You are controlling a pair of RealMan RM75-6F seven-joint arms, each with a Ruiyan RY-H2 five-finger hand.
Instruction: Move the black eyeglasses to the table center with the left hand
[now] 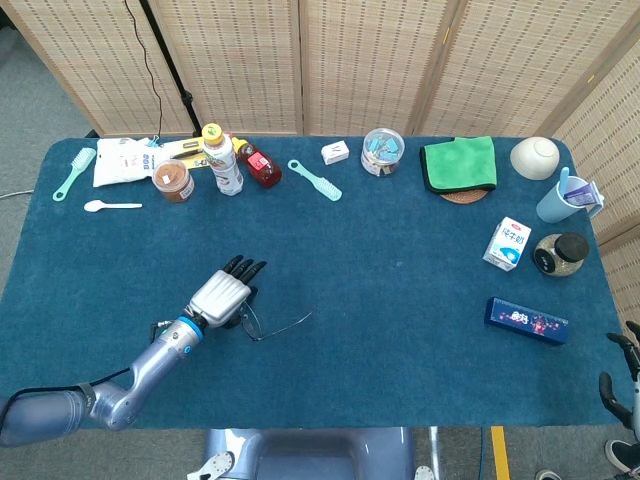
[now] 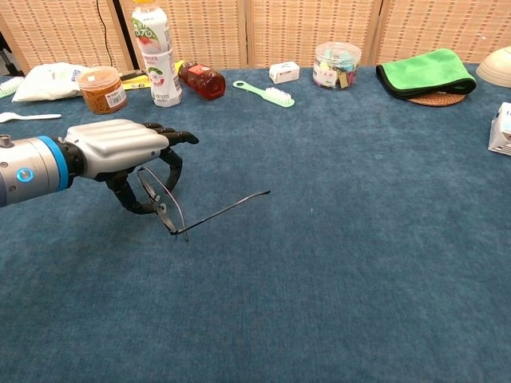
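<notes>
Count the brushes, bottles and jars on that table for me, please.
Brushes: 2
Bottles: 2
Jars: 3
Total: 7

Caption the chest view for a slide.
Left hand grips the black eyeglasses above the blue table, one temple arm extended.

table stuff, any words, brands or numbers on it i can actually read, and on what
None can be read for sure.
Drink bottle: label print too blurred.
Orange-lidded jar: sticker print too small.
White bag: blue marks, unreadable.
Milk carton: blue print, unreadable.
Blue box: pale marks, unreadable.
Small white box: mark too small.
</notes>
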